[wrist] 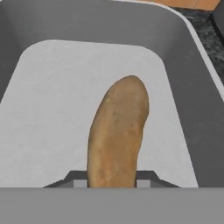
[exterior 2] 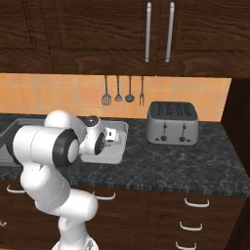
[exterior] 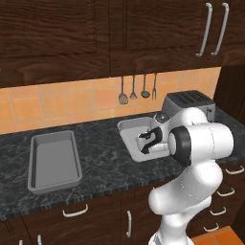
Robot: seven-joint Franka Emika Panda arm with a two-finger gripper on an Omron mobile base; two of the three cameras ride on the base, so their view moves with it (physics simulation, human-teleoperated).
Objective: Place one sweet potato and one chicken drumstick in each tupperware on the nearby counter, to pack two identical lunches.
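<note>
A brown sweet potato (wrist: 117,131) sits between the fingertips of my gripper (wrist: 111,181), which is shut on it. It hangs just above the floor of a grey tupperware (wrist: 188,70). In the left base view my gripper (exterior: 147,142) points down into this tupperware (exterior: 125,129) at the middle of the counter (exterior: 100,158). A second, longer grey tupperware (exterior: 31,162) lies empty further left. The right base view has my hand over the near tupperware (exterior 2: 117,155). The chicken drumstick is out of view.
A silver toaster (exterior: 189,101) (exterior 2: 173,122) stands on the counter to the right of the tupperware. Several utensils (exterior: 136,90) hang on the orange tiled wall behind. Dark wooden cabinets run overhead, and drawers with silver handles (exterior 2: 196,202) lie under the counter.
</note>
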